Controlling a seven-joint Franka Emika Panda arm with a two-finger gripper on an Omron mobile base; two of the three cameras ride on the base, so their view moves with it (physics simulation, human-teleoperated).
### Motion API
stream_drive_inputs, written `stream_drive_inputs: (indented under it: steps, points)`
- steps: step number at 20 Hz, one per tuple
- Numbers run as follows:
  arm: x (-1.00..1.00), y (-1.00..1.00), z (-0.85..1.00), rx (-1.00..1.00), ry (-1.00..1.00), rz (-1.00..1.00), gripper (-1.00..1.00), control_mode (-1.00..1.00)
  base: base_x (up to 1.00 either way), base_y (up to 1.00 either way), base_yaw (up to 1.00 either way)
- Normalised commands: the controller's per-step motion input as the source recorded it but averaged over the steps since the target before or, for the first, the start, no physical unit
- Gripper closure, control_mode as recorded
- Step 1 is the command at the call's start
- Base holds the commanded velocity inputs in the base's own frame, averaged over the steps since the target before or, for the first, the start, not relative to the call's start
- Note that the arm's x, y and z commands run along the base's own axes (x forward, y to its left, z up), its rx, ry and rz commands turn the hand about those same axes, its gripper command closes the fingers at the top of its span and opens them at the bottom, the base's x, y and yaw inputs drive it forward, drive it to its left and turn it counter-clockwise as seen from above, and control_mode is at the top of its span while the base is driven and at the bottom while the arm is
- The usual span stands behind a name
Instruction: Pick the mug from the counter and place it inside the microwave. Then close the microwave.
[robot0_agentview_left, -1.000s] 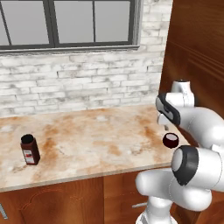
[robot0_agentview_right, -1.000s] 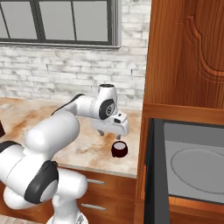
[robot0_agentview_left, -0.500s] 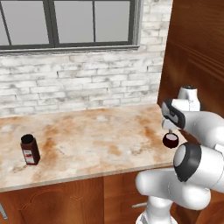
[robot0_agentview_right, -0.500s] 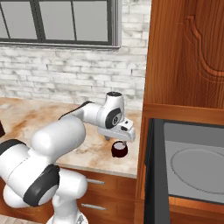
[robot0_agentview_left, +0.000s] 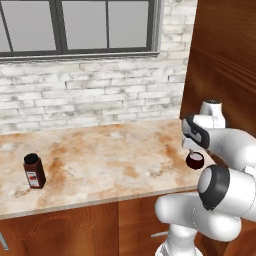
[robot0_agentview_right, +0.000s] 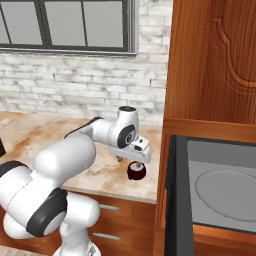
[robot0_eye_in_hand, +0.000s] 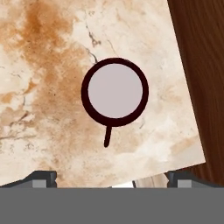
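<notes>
The mug (robot0_eye_in_hand: 114, 92) is a small dark maroon cup with a pale inside, standing upright on the marble counter (robot0_eye_in_hand: 43, 87) near its right end, its thin handle pointing toward the bottom of the hand view. My gripper (robot0_eye_in_hand: 113, 177) hangs straight above it, open, its two dark fingertips (robot0_eye_in_hand: 41, 177) wide apart and holding nothing. From the sides, the mug (robot0_agentview_left: 194, 160) (robot0_agentview_right: 136, 171) sits just under the gripper (robot0_agentview_right: 134, 161). The microwave (robot0_agentview_right: 220, 190) stands open at the right, with a grey interior and a round turntable.
A dark bottle (robot0_agentview_left: 34, 171) with a white and red label stands far left on the counter (robot0_agentview_left: 100, 160). A tall wooden cabinet (robot0_agentview_left: 225, 60) rises right beside the mug. The microwave's black door (robot0_agentview_right: 167, 200) juts forward edge-on. A brick wall and a window run behind.
The hand has come down and slightly right, so it now sits close above the mug. The jaws stayed open. Mug and bottle have not moved.
</notes>
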Motion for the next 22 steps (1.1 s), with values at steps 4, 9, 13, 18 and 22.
stream_drive_inputs:
  steps: [4, 9, 13, 18, 22]
  points:
    - [0.00, 0.25, -0.20, 0.00, 0.00, -0.06, -1.00, -1.00, 0.00, 0.00, 0.00]
    - [0.00, 0.00, -0.28, 0.00, 0.00, -0.12, -1.00, -1.00, 0.00, 0.00, 0.00]
    - [0.00, -0.08, -0.12, 0.00, 0.00, -0.13, -1.00, -1.00, 0.00, 0.00, 0.00]
    - [0.00, -0.16, -0.09, 0.00, 0.00, -0.09, -1.00, -1.00, 0.00, 0.00, 0.00]
    - [0.00, -0.10, -0.09, 0.00, 0.00, -0.02, -1.00, -1.00, 0.00, 0.00, 0.00]
